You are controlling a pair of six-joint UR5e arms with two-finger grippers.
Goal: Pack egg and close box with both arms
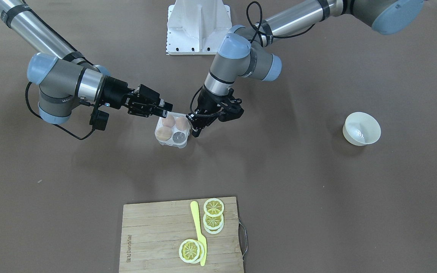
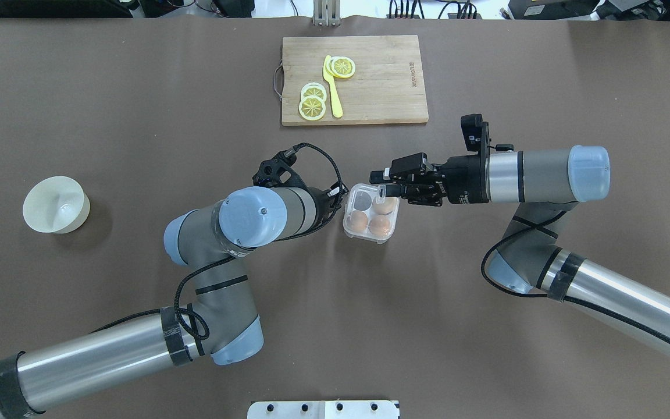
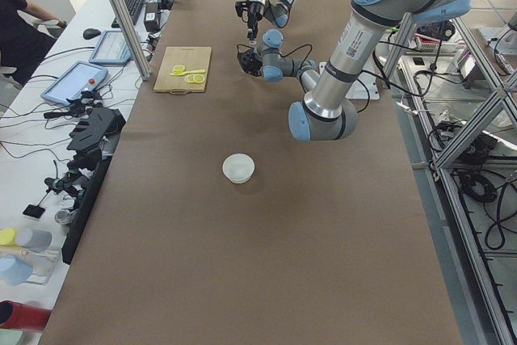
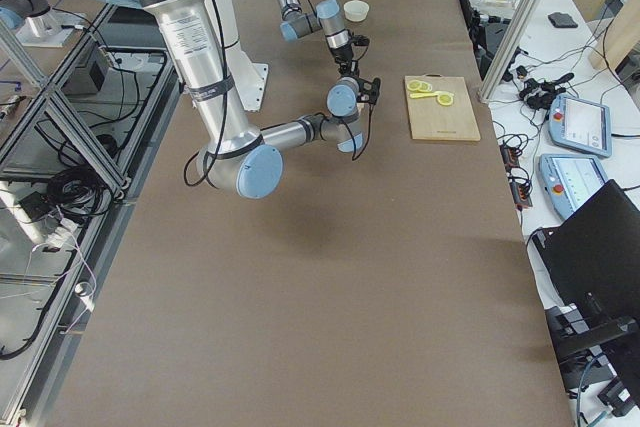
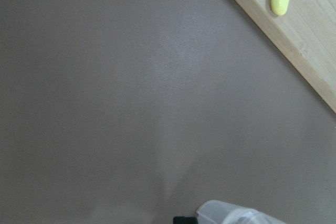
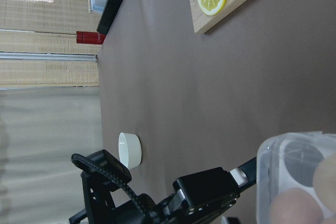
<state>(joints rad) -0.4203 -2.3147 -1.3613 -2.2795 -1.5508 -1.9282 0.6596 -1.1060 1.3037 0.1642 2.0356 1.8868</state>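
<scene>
Spans a brown table [image 1: 317, 182]. Shows left arm [image 1: 237, 57] and right arm [image 1: 63, 81] flanking the box [image 1: 170, 141], mid-table. Has right gripper [image 1: 168, 109], jaws half open, over its rim and left gripper [image 1: 195, 127] against its side; cannot tell either grip. Holds eggs in three cells.

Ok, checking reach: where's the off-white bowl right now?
Overhead view: the off-white round bowl sits on the robot's left side of the brown table, well apart from the clear plastic egg box.

Clear four-cell box [image 2: 362, 202] mid-table — brownish eggs [image 2: 359, 220] in three of its cells
</scene>
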